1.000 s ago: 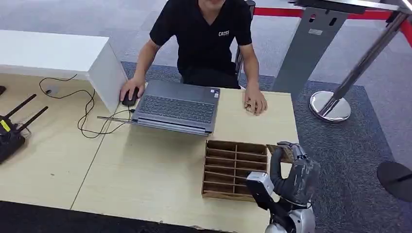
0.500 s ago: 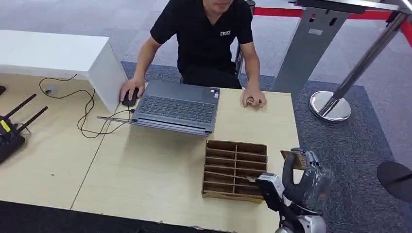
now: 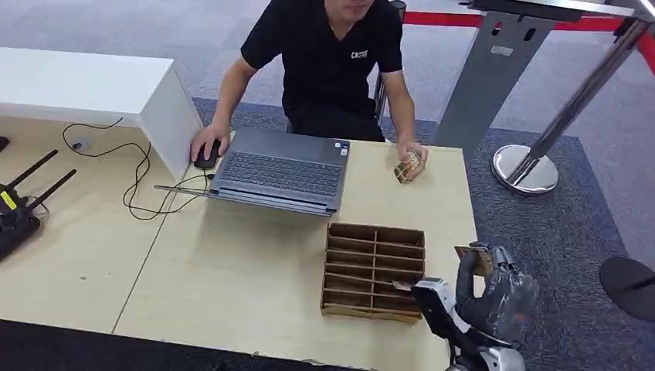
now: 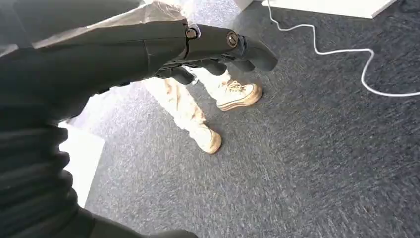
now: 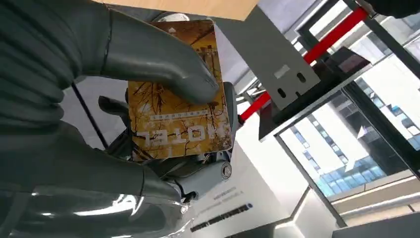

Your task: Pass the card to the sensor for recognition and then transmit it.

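Shifted since a second ago: right robot hand (image 3: 494, 290) with its card (image 3: 475, 259) has drawn from the organiser's edge toward the lower right of the frame; the person's hand (image 3: 409, 164), upper centre, has lifted a small patterned object off the desk (image 3: 247, 270).

Desk: pale wood-grain laminate, flat, matte.
Laptop (image 3: 282, 170): grey, open, upper centre.
Organiser (image 3: 375, 270): brown board, rectangular grid of slots, lower centre.
Right robot hand: grey, ribbed cover; thumb clamped on the card's face (wrist view), fingers behind.
Card: thin glossy rectangle, rounded corners, amber print, lower right beyond the desk edge.
Left robot hand (image 4: 213, 49): dark, hanging over grey carpet, fingers stretched out, holding nothing.

Risk, as judged: the slick card may slide or twist under the thumb during the reach, spoiling its presentation; no sensor can be identified.
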Controlling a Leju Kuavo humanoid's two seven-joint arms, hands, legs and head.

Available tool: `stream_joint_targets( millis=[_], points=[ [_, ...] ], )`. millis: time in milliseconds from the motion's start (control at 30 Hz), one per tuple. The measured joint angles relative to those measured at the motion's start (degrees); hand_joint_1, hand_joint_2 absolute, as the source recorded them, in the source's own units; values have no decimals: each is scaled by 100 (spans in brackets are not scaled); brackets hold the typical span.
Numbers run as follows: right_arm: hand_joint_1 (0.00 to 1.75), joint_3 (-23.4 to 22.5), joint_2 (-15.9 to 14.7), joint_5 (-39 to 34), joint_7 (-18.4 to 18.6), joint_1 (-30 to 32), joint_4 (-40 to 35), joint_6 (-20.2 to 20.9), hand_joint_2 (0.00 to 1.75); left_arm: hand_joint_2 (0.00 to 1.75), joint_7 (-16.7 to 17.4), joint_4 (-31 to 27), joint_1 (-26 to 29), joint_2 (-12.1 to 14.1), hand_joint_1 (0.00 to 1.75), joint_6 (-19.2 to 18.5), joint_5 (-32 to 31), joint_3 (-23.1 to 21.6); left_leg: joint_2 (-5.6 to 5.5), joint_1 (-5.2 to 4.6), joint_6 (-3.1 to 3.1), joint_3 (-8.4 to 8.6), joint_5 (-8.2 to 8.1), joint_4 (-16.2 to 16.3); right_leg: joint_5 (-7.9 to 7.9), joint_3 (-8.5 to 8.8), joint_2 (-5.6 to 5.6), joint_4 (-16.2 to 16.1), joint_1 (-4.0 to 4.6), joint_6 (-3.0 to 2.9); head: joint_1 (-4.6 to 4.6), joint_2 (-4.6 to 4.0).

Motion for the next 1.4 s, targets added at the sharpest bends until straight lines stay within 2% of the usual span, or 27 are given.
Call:
stream_joint_targets(
  millis=[267, 433, 567, 700, 767, 933, 1067, 1167, 1400],
  points=[
    [175, 20, -57, 712, 835, 27, -35, 0, 175, 175, 22, 0, 4, -4, 0, 0, -66, 61, 0, 0, 0, 0, 0, 0, 0, 1, 0, 0, 0, 0, 0, 0],
    [175, 168, -223, 935, 1378, 53, -90, 0, 175, 175, 22, 0, 6, -7, 0, 0, -81, 90, 0, 0, 0, 0, 0, 0, 0, 1, 0, 0, 0, 0, 2, 0],
    [175, 299, -363, 1029, 1628, 67, -142, 0, 175, 175, 22, 0, 7, -7, 0, 0, -90, 98, -1, 0, 0, 0, 0, 0, 0, 1, 0, 0, 0, 0, 0, 0],
    [175, 466, -547, 1224, 2055, 75, -179, 0, 175, 175, 22, 0, 8, -9, 0, 0, -98, 129, 0, 0, 0, 0, 0, 0, 0, 1, 0, 0, 0, 0, 2, 0],
    [175, 580, -679, 1413, 2499, 76, -197, 0, 175, 175, 22, 0, 9, -11, 0, 0, -107, 146, -1, 0, 0, -1, 0, 0, 0, 1, 0, 0, 0, 0, 2, 0],
    [175, 1118, -1251, 1925, 4084, 48, -225, 0, 175, 175, 72, -9, 14, -11, 0, 0, -122, 184, -1, -1, 0, -3, 0, 0, 0, 2, 0, 0, 0, 0, 0, 0],
    [175, 1563, -1716, 1986, 4699, 12, -212, 2, 175, 175, 61, -11, 15, -11, 0, 0, -118, 205, -2, -1, 0, -3, 0, 0, 0, 2, 0, -1, 0, 0, 0, 0],
    [175, 1840, -1997, 1989, 4815, 12, -186, 2, 175, 175, 50, -11, 15, -11, 0, 0, -116, 223, -2, -1, 0, -2, 0, 0, 0, 1, 0, -1, 0, 0, 2, 0],
    [175, 2216, -2380, 1997, 4845, 2, -125, 2, 175, 175, 30, -11, 16, -11, 0, 0, -160, 254, -2, 0, -1, -2, -1, 0, 0, 0, 0, 0, 1, 0, 2, 0]
  ],
)
